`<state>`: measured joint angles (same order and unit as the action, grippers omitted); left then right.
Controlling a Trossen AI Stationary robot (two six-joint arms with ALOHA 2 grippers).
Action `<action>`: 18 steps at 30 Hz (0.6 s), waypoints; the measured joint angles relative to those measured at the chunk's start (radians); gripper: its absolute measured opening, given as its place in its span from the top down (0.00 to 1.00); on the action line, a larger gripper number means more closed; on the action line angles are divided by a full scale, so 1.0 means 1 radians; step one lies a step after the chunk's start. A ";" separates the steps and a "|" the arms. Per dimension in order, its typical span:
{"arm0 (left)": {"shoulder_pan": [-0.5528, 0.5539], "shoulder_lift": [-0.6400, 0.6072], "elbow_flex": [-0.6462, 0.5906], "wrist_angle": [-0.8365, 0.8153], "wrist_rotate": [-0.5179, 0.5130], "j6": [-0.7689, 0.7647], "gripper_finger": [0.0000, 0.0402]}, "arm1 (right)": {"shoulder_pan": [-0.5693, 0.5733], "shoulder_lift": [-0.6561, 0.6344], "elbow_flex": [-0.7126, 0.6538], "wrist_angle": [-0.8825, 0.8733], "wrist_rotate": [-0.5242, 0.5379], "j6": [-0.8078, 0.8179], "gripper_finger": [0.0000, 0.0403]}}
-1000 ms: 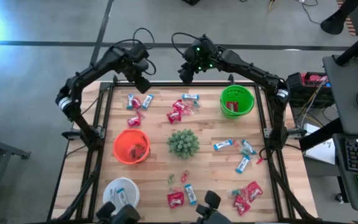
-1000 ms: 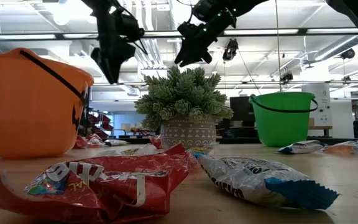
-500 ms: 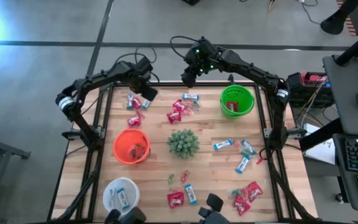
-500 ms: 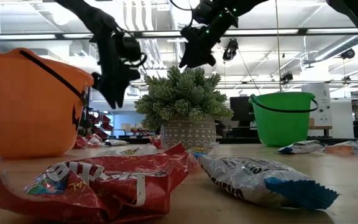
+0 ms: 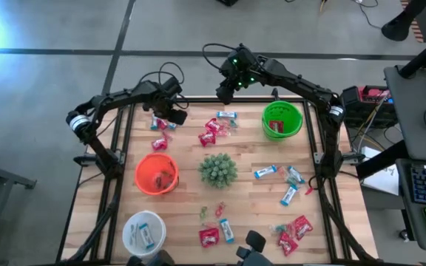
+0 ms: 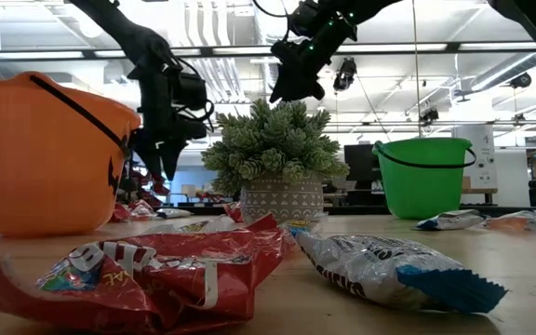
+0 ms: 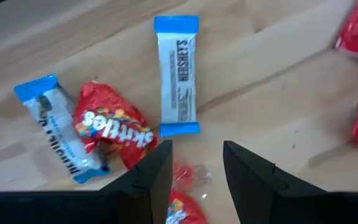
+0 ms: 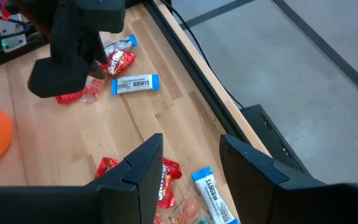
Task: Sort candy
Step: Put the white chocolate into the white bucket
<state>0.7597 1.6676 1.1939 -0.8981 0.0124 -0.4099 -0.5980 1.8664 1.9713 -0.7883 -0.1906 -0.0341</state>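
At the left side of the table point(image 5: 250, 193) we see a white bowl point(image 5: 143, 230) near the front left corner and an orange bucket point(image 5: 156, 174) behind it. Further back, near the far left corner, the left gripper point(image 5: 170, 118) hangs low over a small group of candy point(image 7: 114, 127): a red packet, a blue-and-white bar point(image 7: 178, 76) beside it, and one more bar. Its fingers point(image 7: 148, 180) stand apart and they hold nothing. A spiky green plant point(image 5: 217, 169) stands in the middle of the table. The right gripper point(image 5: 224, 88) is high over the far edge, near the middle, with fingers also spread and empty. More candy lies at the far middle and near the front right corner. A green bucket point(image 5: 282, 120) stands toward the far right corner.
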 joint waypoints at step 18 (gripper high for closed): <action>-0.031 0.000 -0.064 0.161 -0.100 -0.176 0.69 | 0.006 0.000 0.000 -0.028 -0.001 0.007 0.62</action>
<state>0.7283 1.6676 1.1301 -0.7376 -0.0873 -0.5861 -0.5915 1.8664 1.9713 -0.8163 -0.1913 -0.0271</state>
